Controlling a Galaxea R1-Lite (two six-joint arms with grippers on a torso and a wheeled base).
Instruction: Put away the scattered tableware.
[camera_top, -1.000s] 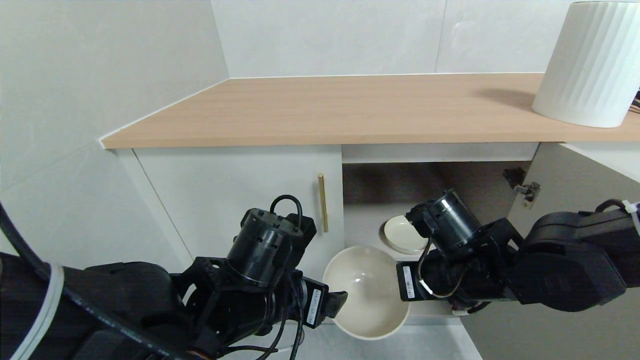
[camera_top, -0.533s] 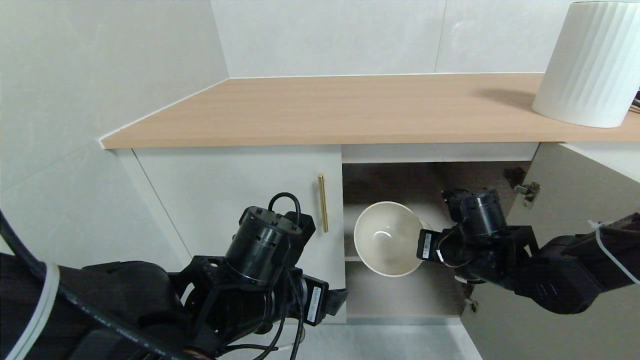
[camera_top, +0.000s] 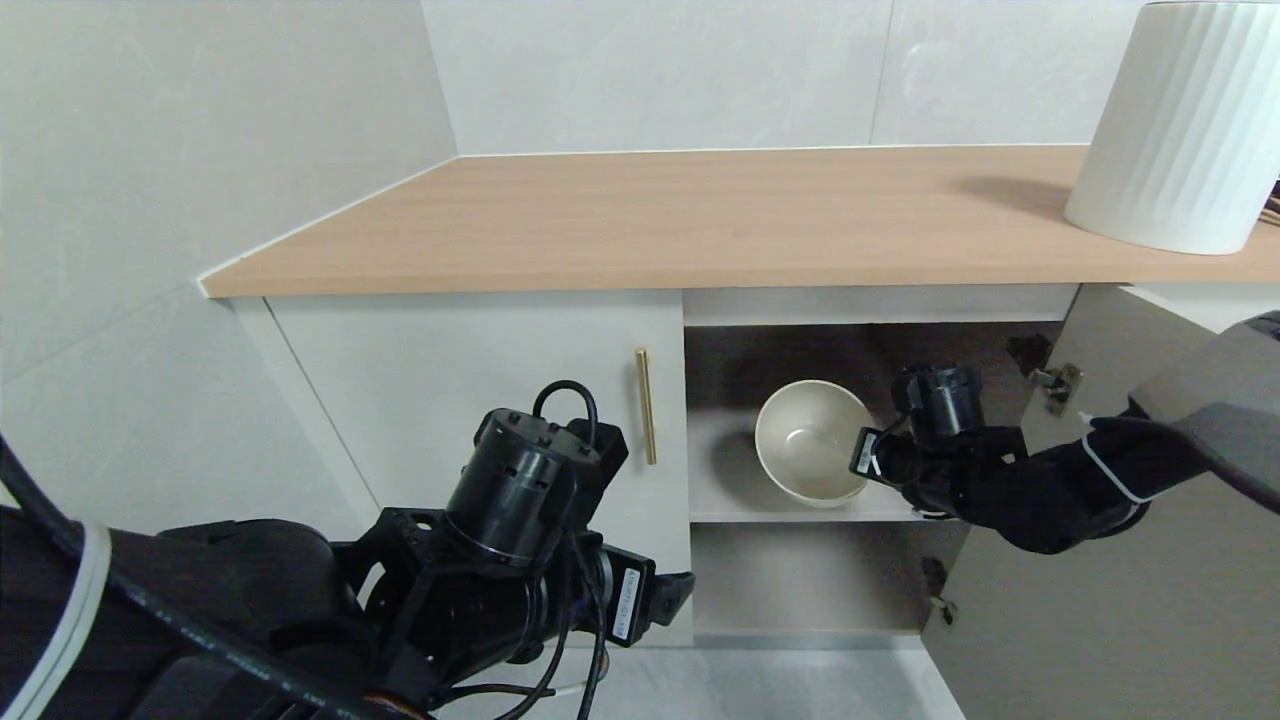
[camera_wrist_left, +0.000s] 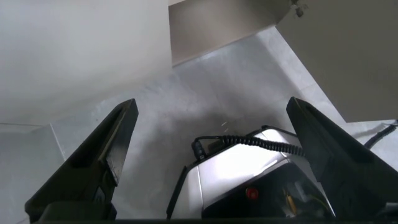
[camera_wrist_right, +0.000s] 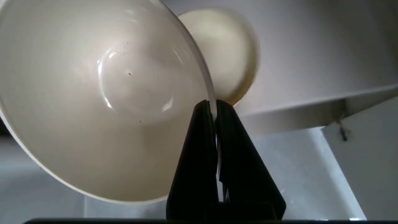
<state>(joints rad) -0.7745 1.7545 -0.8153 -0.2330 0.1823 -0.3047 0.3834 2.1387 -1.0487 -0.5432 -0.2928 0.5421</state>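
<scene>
A cream bowl (camera_top: 812, 440) hangs tilted just inside the open cabinet, over its middle shelf (camera_top: 730, 490). My right gripper (camera_top: 866, 452) is shut on the bowl's rim at its right side; in the right wrist view the fingers (camera_wrist_right: 211, 155) pinch the rim of the bowl (camera_wrist_right: 99, 93), and a small cream plate (camera_wrist_right: 227, 56) lies on the shelf behind it. My left gripper (camera_wrist_left: 214, 149) is low in front of the shut left cabinet door, open, with nothing between its fingers and floor below it.
The right cabinet door (camera_top: 1120, 520) stands swung open at the right. The left door (camera_top: 480, 380) with a brass handle (camera_top: 645, 405) is shut. A white ribbed container (camera_top: 1180, 120) stands on the wooden countertop (camera_top: 680, 215) at the far right.
My right arm has carried the bowl forward from in front of the cabinet into its opening, above the shelf. The left arm has barely moved.
</scene>
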